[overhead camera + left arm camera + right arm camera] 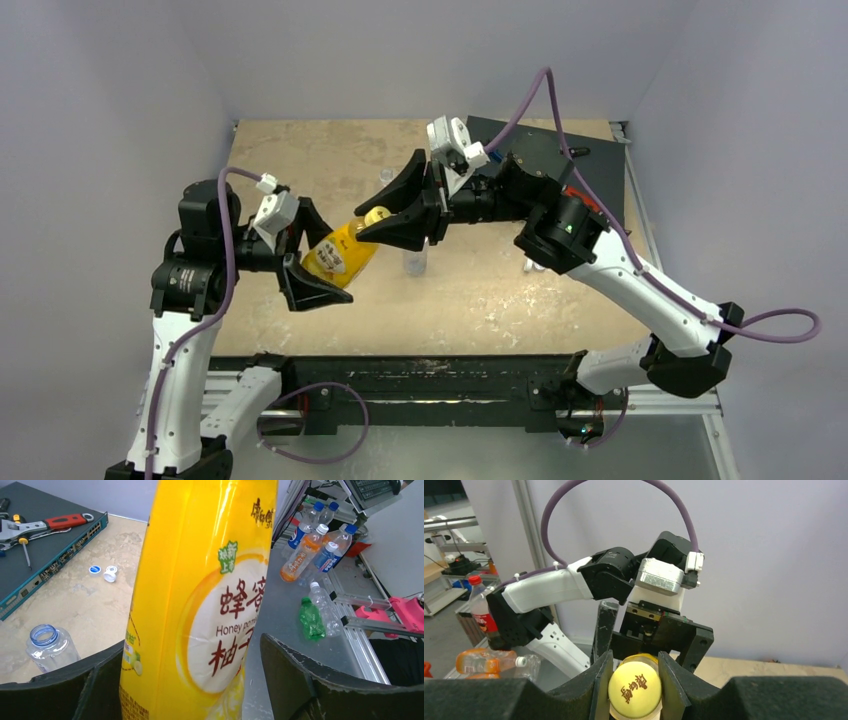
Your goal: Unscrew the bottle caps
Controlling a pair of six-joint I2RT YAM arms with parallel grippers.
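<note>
On the table (pixel 75 605), two loose caps (pixel 95 570) (pixel 110 573)

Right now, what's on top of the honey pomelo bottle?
The bottle's yellow cap, with the right claw shut on it. Its fingers cover the neck below, so any loosening can't be seen.

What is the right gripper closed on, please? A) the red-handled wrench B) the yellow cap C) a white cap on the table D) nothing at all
B: in the right wrist view the right gripper clamps the yellow cap from both sides.
</note>
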